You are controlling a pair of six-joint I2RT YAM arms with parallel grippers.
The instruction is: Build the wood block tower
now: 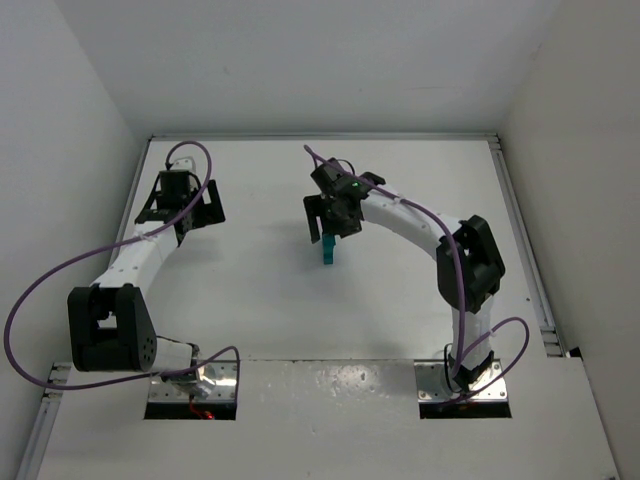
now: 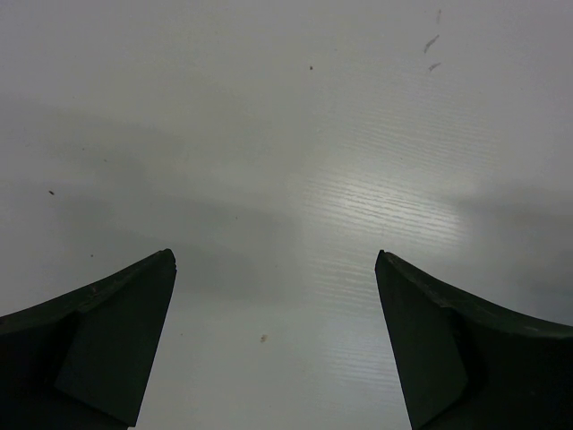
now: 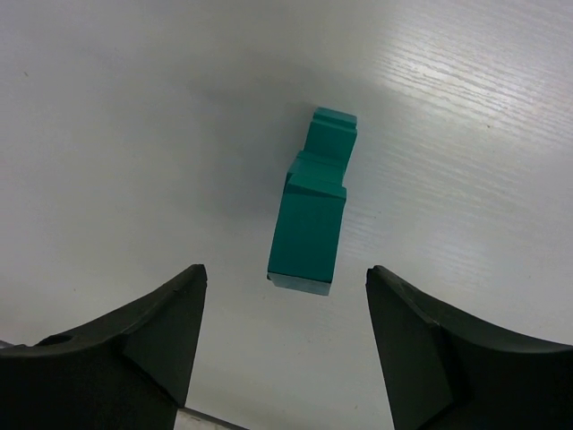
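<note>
Our tower [image 3: 309, 224] stands on the table [image 1: 250, 290], blocks [image 3: 329, 134] a bit staggered. The right gripper [image 3: 285, 276] hangs wide open just above the tower, and the left gripper [image 2: 275, 255] is wide open well left of it. We reckon one clumsy bump topples it.

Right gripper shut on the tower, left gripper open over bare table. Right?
No: the right gripper is open, its fingers spread clear of the tower on both sides, per the right wrist view. The left gripper is open over bare table, as you said.
</note>
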